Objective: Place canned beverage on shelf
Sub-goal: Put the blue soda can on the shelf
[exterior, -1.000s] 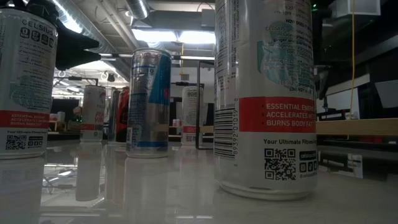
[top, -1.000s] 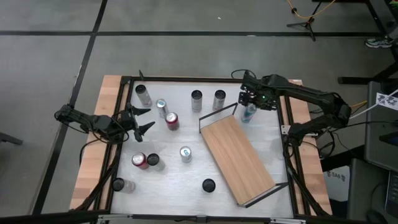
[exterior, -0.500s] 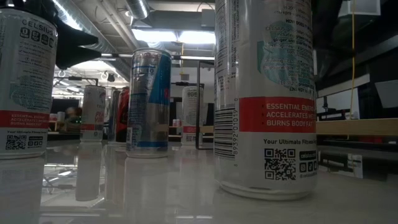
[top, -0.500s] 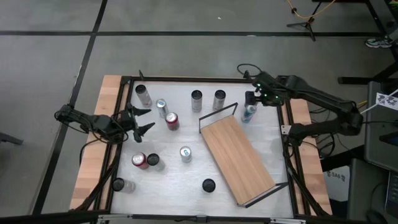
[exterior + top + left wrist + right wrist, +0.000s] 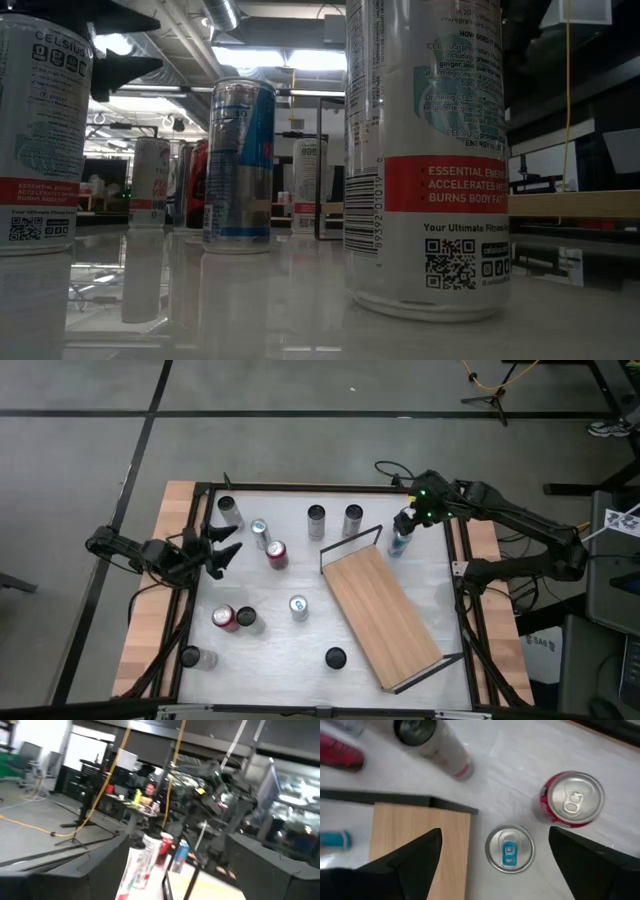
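The light-wood shelf (image 5: 383, 615) lies slantwise on the white table (image 5: 290, 650), black wire rails at its short ends. Several cans stand upright on the table. A can with a blue tab (image 5: 510, 847) stands by the shelf's far corner, a red can (image 5: 572, 800) beside it. My right gripper (image 5: 406, 523) hangs open above these two, pointing steeply down, and touches nothing; in the right wrist view the blue-tab can shows between its fingers (image 5: 412, 860). My left gripper (image 5: 226, 544) stands open at the table's left edge, pointing toward the cans, and holds nothing.
Silver cans (image 5: 316, 520) (image 5: 352, 518) stand near the far edge. A blue-topped can (image 5: 260, 532) and a red one (image 5: 276, 554) stand close to my left gripper. More cans (image 5: 298, 607) (image 5: 224, 617) (image 5: 335, 657) stand toward the near edge. A black frame (image 5: 200, 490) rims the table.
My right gripper has risen above the cans at the shelf's far corner and rolled about its own axis, staying open. My left gripper has tipped upward, rolled and risen a little, also staying open. No can and no part of the shelf has moved.
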Controlling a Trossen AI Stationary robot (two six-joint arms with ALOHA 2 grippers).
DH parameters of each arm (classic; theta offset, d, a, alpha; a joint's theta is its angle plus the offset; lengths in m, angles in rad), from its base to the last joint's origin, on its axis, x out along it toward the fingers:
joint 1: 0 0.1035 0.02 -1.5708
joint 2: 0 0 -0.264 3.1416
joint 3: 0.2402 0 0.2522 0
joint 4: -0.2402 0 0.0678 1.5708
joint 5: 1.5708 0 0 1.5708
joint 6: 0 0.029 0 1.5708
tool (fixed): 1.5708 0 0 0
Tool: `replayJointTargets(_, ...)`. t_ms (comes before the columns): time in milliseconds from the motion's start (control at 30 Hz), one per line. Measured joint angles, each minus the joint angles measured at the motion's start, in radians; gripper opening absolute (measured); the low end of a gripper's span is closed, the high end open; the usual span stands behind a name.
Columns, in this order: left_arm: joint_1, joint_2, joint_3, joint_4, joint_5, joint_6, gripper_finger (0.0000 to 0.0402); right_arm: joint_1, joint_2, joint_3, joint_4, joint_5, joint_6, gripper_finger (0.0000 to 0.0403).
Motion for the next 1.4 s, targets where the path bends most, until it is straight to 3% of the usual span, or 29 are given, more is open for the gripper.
replayJointTargets(367, 0.007, 0.334, 0.001, 0.397, -0.091, -0.091, 0.0322, 0.0, 0.0, 0.0, 0.015, -0.217, -0.216, 0.0356)
replayJointTargets(500, 0.033, 0.488, 0.074, 0.417, -0.091, -0.165, 0.0322, 0.0, 0.0, 0.0, 0.014, -0.247, -0.284, 0.0356)
replayJointTargets(600, 0.059, 0.614, 0.174, 0.417, -0.083, -0.129, 0.0322, 0.0, 0.0, 0.0, 0.013, -0.262, -0.351, 0.0356)
replayJointTargets(800, 0.113, 0.835, 0.373, 0.414, -0.068, 0.013, 0.0322, 0.0, 0.0, 0.001, -0.009, -0.244, -0.525, 0.0356)
replayJointTargets(1000, 0.154, 0.997, 0.526, 0.413, 0.04, 0.037, 0.0322, -0.001, 0.0, 0.001, -0.056, -0.097, -0.63, 0.0356)
replayJointTargets(1133, 0.171, 1.083, 0.594, 0.411, 0.075, 0.036, 0.0322, -0.001, 0.0, 0.001, -0.07, -0.01, -0.687, 0.0356)
replayJointTargets(1400, 0.179, 1.206, 0.661, 0.411, 0.101, 0.031, 0.0322, -0.001, 0.0, 0.001, -0.056, -0.008, -0.773, 0.0356)
